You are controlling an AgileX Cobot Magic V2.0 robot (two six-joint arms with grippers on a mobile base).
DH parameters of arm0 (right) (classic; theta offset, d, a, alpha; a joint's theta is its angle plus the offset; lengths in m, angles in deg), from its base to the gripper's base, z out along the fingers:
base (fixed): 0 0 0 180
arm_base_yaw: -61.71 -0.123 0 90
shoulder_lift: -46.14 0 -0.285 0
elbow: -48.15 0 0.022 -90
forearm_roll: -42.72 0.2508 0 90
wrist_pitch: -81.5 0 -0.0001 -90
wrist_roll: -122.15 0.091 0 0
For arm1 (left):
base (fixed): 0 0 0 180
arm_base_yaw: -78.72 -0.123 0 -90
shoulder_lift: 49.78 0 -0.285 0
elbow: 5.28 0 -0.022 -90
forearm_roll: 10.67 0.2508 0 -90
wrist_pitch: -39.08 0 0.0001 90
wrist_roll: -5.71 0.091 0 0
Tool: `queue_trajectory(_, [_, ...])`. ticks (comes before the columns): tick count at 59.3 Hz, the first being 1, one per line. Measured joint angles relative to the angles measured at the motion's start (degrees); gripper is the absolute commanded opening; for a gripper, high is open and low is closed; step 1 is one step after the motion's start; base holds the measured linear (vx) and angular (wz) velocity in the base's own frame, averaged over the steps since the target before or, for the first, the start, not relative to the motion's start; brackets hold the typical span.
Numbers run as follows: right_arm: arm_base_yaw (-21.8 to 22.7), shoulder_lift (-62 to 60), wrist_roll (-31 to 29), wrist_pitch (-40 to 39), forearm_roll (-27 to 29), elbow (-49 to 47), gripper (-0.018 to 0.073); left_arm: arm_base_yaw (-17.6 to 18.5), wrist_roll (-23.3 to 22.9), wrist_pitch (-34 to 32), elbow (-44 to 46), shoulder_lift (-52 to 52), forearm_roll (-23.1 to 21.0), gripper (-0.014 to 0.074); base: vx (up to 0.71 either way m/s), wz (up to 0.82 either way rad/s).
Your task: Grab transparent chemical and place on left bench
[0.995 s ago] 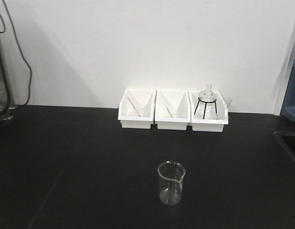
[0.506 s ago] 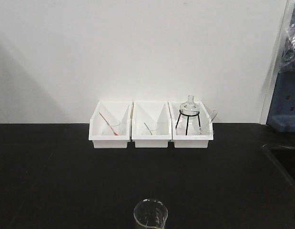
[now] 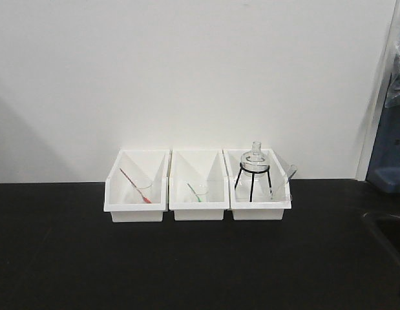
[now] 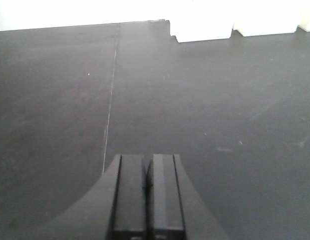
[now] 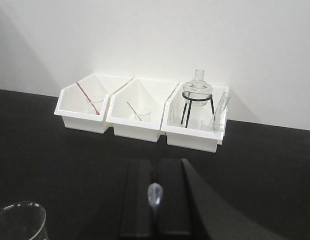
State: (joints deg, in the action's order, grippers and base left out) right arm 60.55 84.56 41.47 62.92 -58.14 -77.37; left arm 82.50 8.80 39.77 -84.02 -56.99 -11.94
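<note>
The transparent chemical (image 3: pixel 288 174) is a clear pipette leaning bulb-up in the right white bin (image 3: pixel 261 213), beside a round flask (image 3: pixel 254 158) on a black tripod. The right wrist view shows the transparent chemical (image 5: pixel 221 107) in that bin (image 5: pixel 192 141), well ahead of my right gripper (image 5: pixel 155 162). That gripper is shut, with a small pale glossy spot in the seam between its fingers. My left gripper (image 4: pixel 147 157) is shut with nothing in it, low over bare black countertop (image 4: pixel 205 100). I cannot tell whether this top belongs to the left bench.
A red pipette (image 3: pixel 134 184) stands in the left bin and a green pipette (image 3: pixel 194 192) in the middle bin. A large empty beaker (image 5: pixel 17 220) sits near my right gripper's left side. A sink edge (image 3: pixel 388 229) shows at the right, and a white wall stands behind the bins.
The front view has closed in and tilted up. The bins look larger and lower in the frame, and the large beaker has dropped out of the bottom edge.
</note>
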Motion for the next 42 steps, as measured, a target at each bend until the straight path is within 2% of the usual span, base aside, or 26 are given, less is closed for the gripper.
queue_trajectory(42, [0.0, 0.0, 0.0, 0.0, 0.0, 0.0, -0.0003, 0.0, 0.0, 0.0, 0.0, 0.0, 0.0, -0.0003, 0.04, 0.01])
